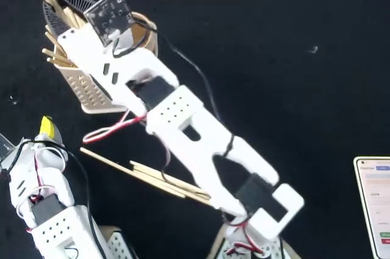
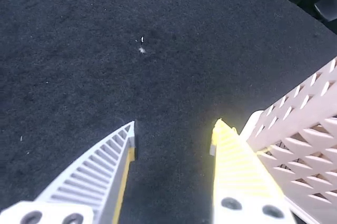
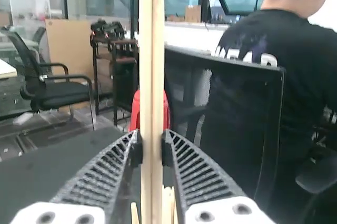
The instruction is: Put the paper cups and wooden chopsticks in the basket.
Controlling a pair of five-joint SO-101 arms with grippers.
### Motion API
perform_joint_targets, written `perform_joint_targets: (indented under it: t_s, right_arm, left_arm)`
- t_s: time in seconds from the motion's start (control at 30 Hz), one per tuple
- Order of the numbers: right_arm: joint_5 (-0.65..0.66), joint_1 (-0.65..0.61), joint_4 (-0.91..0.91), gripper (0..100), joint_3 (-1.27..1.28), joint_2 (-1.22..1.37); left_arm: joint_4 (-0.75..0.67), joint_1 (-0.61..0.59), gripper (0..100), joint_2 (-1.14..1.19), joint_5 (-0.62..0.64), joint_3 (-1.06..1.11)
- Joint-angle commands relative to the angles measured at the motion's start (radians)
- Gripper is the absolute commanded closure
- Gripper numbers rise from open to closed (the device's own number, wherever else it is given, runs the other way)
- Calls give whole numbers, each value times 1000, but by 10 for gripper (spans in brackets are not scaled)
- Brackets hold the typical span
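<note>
Near the far left corner of the table (image 1: pixel 292 76), a pale lattice basket (image 1: pixel 91 91) stands on black cloth. A brown paper cup (image 1: pixel 148 38) sits inside it, on the side toward the table's middle. Several wooden chopsticks (image 1: pixel 53 55) poke out of the basket on the side toward the left edge.

The right arm (image 1: pixel 201 143) stretches from the front edge diagonally across the table and ends above the basket, with a small dark circuit board (image 1: pixel 109 12) on its wrist. The right gripper (image 3: pixel 151 147) has its dark ribbed fingers pinching a pair of chopsticks (image 3: pixel 151 50). The two sticks are held side by side and upright, and their upper ends rise well above the fingers.

More loose chopsticks (image 1: pixel 149 177) lie flat on the cloth nearer the front edge, between the two arms and partly under the right arm.

By the front left corner, the left gripper (image 2: pixel 175 126) points down at the cloth. Its fingers are spread apart, one white and one yellow, with black cloth showing between them. The basket's wall is just beside the yellow finger.

At the right edge lies a device with a lit screen (image 1: pixel 373 204). It carries print that is too small to read. Between it and the right arm, a wide stretch of black cloth runs back to the far edge.
</note>
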Motion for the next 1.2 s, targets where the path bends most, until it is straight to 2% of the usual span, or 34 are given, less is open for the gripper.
perform_joint_targets:
  t_s: [0.0,0.2,0.4,0.63,0.77,0.9,0.97,1.03,1.17]
  right_arm:
    - [-6,14,-21,987,-12,-2]
    - [-3,14,-21,974,113,-62]
    - [-6,8,-14,756,225,-177]
    - [-5,8,2,858,432,-429]
    - [-8,-52,247,896,641,-661]
    - [-9,-135,618,894,860,-891]
    - [-9,-133,732,865,955,-947]
    - [-3,-132,787,802,1055,-951]
    - [-2,-137,752,667,1208,-883]
  left_arm:
    - [3,13,766,-12,-8,-33]
    - [0,13,766,-12,-8,-33]
    - [0,13,766,-12,-9,-33]
    - [-2,13,766,-12,-9,-33]
    - [-2,13,766,-12,-9,-31]
    - [-2,13,766,-12,-9,-27]
    - [-3,15,766,-12,-9,-27]
    - [-3,15,766,-12,-8,-27]
    - [-3,16,766,-12,-6,-27]
